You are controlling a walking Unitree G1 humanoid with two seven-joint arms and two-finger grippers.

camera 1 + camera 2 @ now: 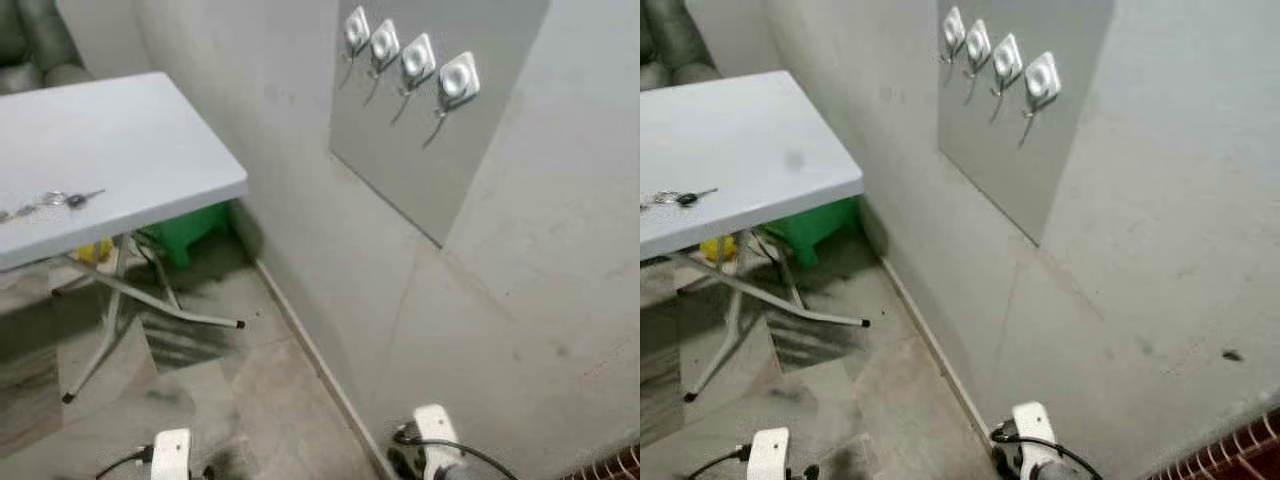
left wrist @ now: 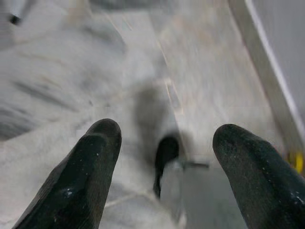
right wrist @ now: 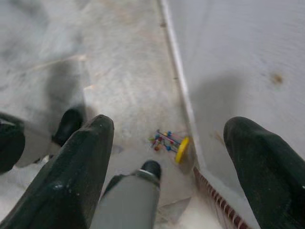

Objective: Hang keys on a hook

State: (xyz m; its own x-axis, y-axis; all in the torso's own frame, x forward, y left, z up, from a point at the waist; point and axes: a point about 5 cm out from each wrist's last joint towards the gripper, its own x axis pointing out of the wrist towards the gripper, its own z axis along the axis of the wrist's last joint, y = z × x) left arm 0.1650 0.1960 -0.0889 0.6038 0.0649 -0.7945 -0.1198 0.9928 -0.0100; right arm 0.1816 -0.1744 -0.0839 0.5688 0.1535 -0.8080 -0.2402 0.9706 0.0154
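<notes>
The keys (image 1: 55, 200) are lying on the white table (image 1: 150, 150) at the far left, near its front edge, long axis running across the view; the left hand (image 2: 164, 167) is hanging low over the floor, fingers spread and gripping nothing, and is probably the nearer one; the hooks (image 1: 410, 60) are sitting in a row on the grey wall panel (image 1: 420, 170); the right hand (image 3: 169, 162) is hanging open and idle beside the wall.
</notes>
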